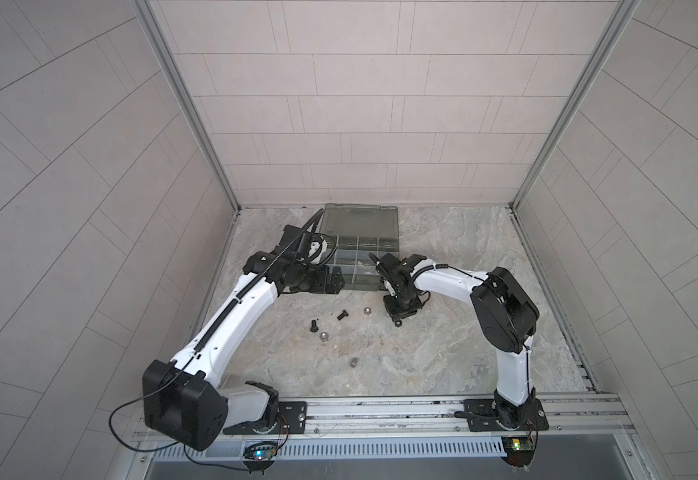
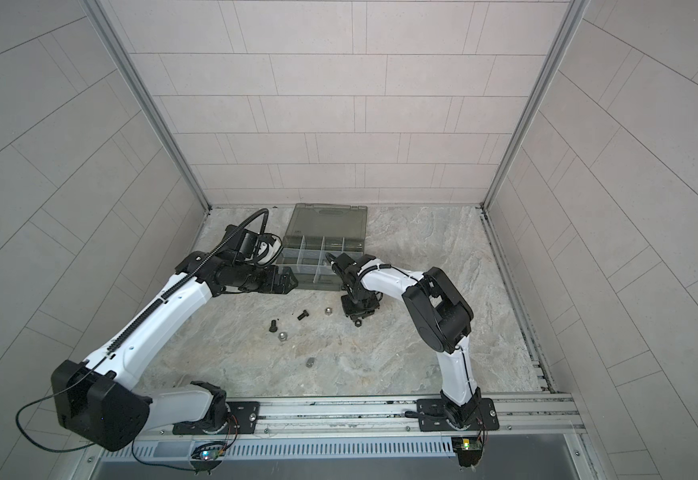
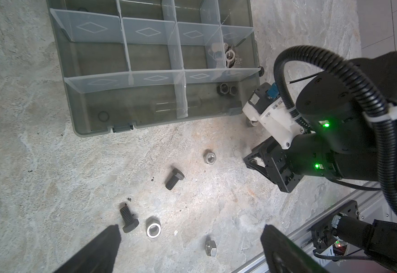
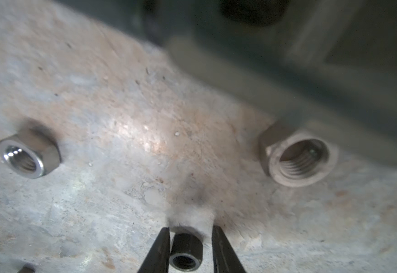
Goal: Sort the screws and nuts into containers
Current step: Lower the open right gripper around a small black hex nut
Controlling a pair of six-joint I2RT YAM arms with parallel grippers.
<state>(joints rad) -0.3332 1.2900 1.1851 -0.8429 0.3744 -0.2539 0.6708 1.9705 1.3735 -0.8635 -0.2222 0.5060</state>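
The grey-green case (image 1: 360,220) lies open at the back, its containers (image 3: 98,59) split by pale dividers. One holds silver nuts (image 3: 226,56), another black hex nuts (image 3: 226,89). Two black screws (image 1: 343,314) (image 1: 313,325) and silver nuts (image 1: 366,310) (image 1: 323,336) (image 1: 355,361) lie loose on the table. My right gripper (image 4: 191,228) is down on the table with a black nut (image 4: 185,250) between its narrowed fingers: one finger touches it, a thin gap shows at the other. My left gripper (image 3: 191,228) hangs wide open by the case's front left corner, holding nothing.
Another silver nut (image 4: 298,160) lies against the case's front edge close to my right gripper. The metal rail (image 1: 380,409) runs along the table's front. Tiled walls close in the back and both sides.
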